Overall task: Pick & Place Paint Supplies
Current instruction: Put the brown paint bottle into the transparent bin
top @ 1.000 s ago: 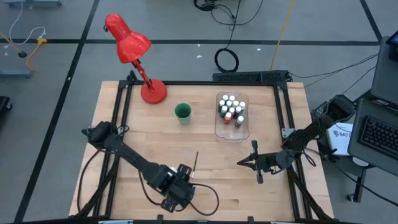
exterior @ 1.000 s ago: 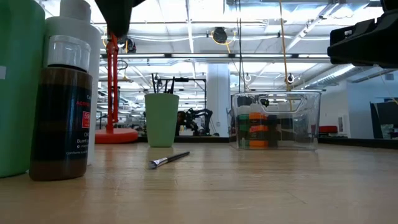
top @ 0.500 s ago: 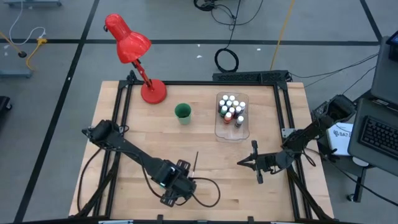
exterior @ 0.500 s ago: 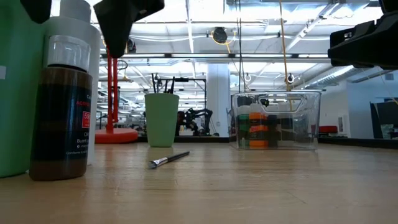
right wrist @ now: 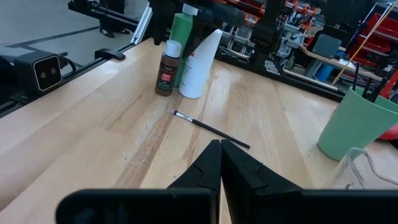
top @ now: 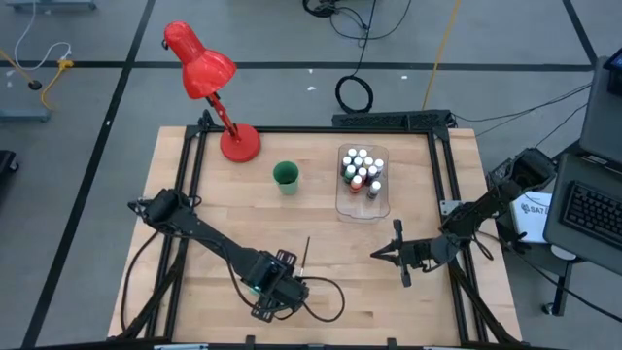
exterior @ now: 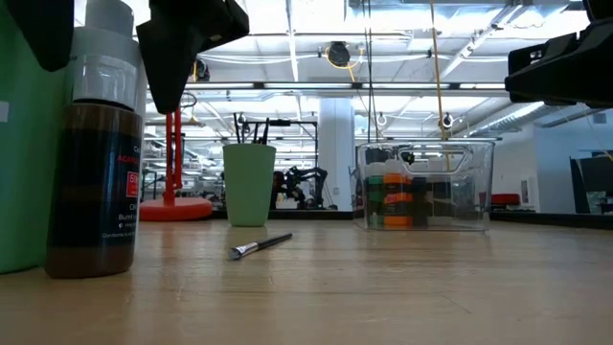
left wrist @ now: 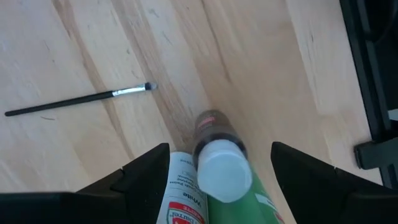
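At the table's near edge a white bottle (right wrist: 200, 62), a green bottle (right wrist: 181, 34) and a small brown paint bottle (exterior: 93, 182) stand upright close together. My left gripper (left wrist: 219, 148) hangs open above them, pointing down. Its fingers stand on either side of a white cap (left wrist: 224, 177) and touch nothing. A thin dark-handled brush (top: 304, 255) lies flat on the wood a little farther in. My right gripper (top: 374, 255) waits shut above the table's right part, pointing left. In the high view the left gripper (top: 275, 297) hides the three bottles.
A green cup (top: 285, 175) holding brushes stands at the far middle. Beside it, a clear tray (top: 374, 207) holds several small white-capped bottles. A red desk lamp (top: 209, 83) stands at the far left corner. Bare wood lies between the brush and the tray.
My left gripper has come down over the cluster of bottles at the near edge and tipped a little. Its fingers now reach down on both sides of the brown bottle's top. The bottles and the brush have stayed where they were.
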